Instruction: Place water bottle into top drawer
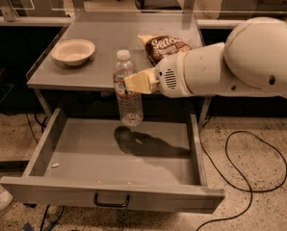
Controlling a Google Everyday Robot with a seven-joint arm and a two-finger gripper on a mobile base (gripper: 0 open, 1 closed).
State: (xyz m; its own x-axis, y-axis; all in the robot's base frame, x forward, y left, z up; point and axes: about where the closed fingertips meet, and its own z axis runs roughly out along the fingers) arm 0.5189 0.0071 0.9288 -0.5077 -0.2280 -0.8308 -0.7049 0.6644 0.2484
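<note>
The water bottle (pixel 127 90) is a clear plastic bottle with a white cap and a white-and-red label band. It hangs upright in the air over the open top drawer (pixel 110 150), its base just above the drawer's back part. My gripper (pixel 132 83) reaches in from the right and is shut on the bottle at the label band. The drawer is pulled far out, with its grey front panel and dark bar handle (pixel 111 200) near the bottom of the camera view.
A grey table (pixel 100 42) stands behind the drawer with a white bowl (pixel 73 51) at its left and a chip bag (pixel 163 46) at its right. A black cable (pixel 259 167) loops on the speckled floor to the right. A small white scrap (pixel 55 165) lies in the drawer.
</note>
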